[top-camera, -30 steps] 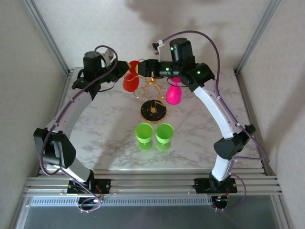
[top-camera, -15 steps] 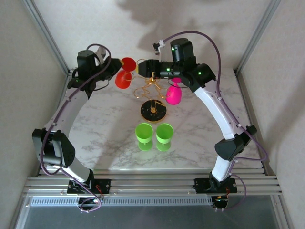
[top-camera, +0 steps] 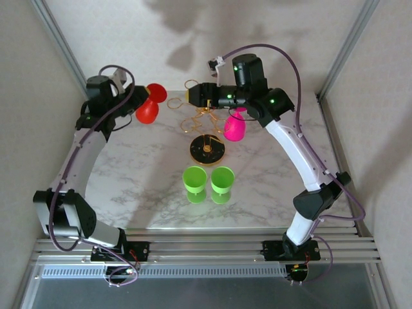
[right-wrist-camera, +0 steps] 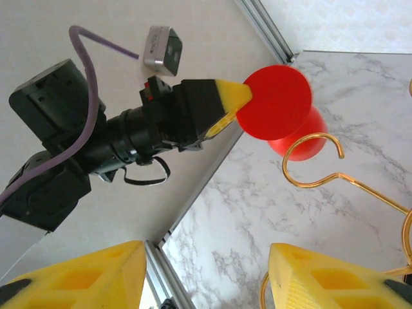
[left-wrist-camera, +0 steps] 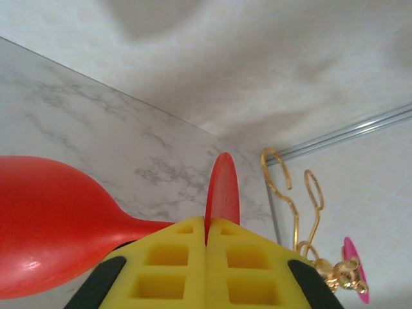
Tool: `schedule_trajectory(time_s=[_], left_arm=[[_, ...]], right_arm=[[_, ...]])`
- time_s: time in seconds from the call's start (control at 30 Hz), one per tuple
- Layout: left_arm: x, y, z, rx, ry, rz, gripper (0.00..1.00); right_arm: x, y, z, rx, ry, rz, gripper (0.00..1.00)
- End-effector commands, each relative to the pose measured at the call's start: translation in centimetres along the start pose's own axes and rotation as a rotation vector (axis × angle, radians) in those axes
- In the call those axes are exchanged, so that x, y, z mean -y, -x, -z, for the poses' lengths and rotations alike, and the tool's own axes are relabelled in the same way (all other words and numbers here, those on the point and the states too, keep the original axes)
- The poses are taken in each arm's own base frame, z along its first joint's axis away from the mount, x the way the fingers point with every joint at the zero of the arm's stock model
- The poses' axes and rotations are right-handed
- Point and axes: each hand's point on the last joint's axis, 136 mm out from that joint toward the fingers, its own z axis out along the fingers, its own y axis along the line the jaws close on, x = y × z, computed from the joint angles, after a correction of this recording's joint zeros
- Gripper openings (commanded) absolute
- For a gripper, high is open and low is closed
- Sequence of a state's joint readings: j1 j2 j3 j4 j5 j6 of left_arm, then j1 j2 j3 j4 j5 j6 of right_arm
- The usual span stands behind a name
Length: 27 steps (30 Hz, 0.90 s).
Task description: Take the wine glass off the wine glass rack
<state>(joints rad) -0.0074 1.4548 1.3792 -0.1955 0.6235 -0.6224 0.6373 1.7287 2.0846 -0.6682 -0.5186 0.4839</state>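
The left end effector (left-wrist-camera: 207, 235) grips the red wine glass (left-wrist-camera: 51, 219) by its stem (left-wrist-camera: 151, 226), clear of the wine glass rack (top-camera: 207, 149), the right end effector (top-camera: 193, 95) stands half open, and next it probably must be set down on the surface (top-camera: 148, 180).

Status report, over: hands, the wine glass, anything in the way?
Left hand shut on red wine glass, clear of the rack. Right hand open by rack top. Pink glass hangs on rack; nothing blocking.

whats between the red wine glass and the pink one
The gold wine glass rack stands between the red wine glass and the pink wine glass, its looped arms spreading toward both. The top view shows this.
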Motion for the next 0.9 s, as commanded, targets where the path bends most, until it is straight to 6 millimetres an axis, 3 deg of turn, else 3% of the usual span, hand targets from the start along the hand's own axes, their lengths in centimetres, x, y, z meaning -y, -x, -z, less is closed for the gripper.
schedule_trajectory(time_s=[0.0,0.57,0.87], left_arm=[[-0.1,-0.3,2.1,0.021,0.025,-0.078,0.00],[-3.4,-6.6,5.5,-0.078,0.108,-0.159,0.00],[-3.2,-8.3,7.0,-0.080,0.073,-0.298,0.00]], right_arm=[[-1.1,0.7,1.2,0.037,0.025,0.025,0.53],[-0.4,-1.3,1.6,0.009,0.023,-0.008,0.53],[0.1,-2.3,1.7,-0.004,0.016,-0.019,0.53]])
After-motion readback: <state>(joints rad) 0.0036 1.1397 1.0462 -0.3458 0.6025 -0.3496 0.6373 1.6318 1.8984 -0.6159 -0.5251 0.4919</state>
